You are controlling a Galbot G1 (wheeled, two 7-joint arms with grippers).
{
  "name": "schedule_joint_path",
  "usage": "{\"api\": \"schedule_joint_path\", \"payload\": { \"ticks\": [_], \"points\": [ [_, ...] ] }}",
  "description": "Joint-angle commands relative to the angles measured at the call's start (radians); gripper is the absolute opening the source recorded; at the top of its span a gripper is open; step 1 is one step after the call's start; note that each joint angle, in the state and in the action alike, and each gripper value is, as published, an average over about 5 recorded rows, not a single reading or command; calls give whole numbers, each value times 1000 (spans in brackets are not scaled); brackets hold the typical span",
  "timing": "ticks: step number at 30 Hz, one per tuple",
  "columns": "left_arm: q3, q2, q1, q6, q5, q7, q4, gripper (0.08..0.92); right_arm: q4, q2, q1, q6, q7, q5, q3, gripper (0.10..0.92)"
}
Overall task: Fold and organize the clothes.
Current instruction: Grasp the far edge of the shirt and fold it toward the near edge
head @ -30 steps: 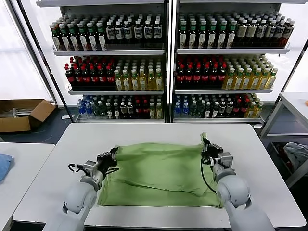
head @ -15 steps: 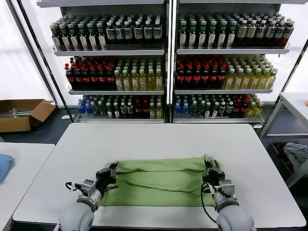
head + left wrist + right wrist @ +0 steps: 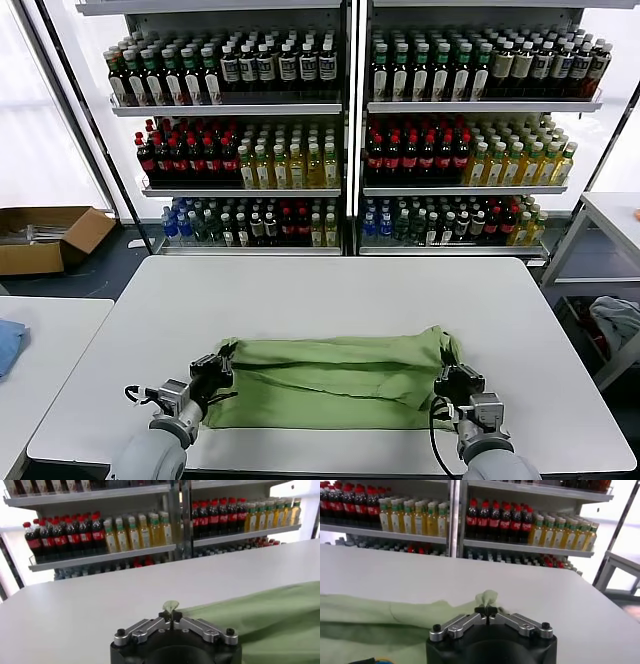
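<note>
white table [image 3: 330, 290] | bottle shelves [image 3: 345, 105] behind | cardboard box [image 3: 45, 235] on floor | blue cloth [image 3: 8, 340] on side table [image 3: 45, 370]

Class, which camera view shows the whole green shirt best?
The head view: the green shirt lies folded across the white table, both ends visible. The left wrist view shows only one stretch by the left gripper; the right wrist view only a part by the right gripper.

I see the shirt [image 3: 335, 380] as soft, matt green cloth, creased and rumpled where it lies doubled; the table [image 3: 330, 290] under it looks smooth, matt white, with a faint sheen; my left gripper [image 3: 171, 621] shows brushed silvery metal fingers on a glossy black plastic body, and my right gripper [image 3: 487, 611] looks the same; the bottles [image 3: 250, 75] behind look like glossy plastic; the box [image 3: 45, 238] is dull brown cardboard
</note>
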Motion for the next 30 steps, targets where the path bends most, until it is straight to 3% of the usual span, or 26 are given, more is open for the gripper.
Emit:
{"api": "schedule_joint_path", "payload": {
  "ticks": [1, 8, 13, 16, 23, 30],
  "points": [
    [1, -17, 46, -10, 39, 14, 7, 86, -8, -1, -36, 1, 3, -18, 3, 106],
    [-7, -19, 56, 16, 69, 7, -26, 98, -66, 4, -12, 0, 12, -54, -23, 106],
    [-13, -27, 68, 29, 107, -7, -71, 201, -72, 3, -20, -18, 17, -78, -22, 119],
    [-19, -34, 75, 35, 113, -14, -107, 296, -61, 0, -28, -9, 19, -80, -17, 181],
    [-54, -67, 85, 37, 116, -30, -186, 504, 99, 4, -40, 52, 28, 12, 51, 414],
    [-88, -131, 97, 50, 131, -50, -170, 695, 242, 7, -14, 73, 55, 65, 114, 605]
  ]
}}
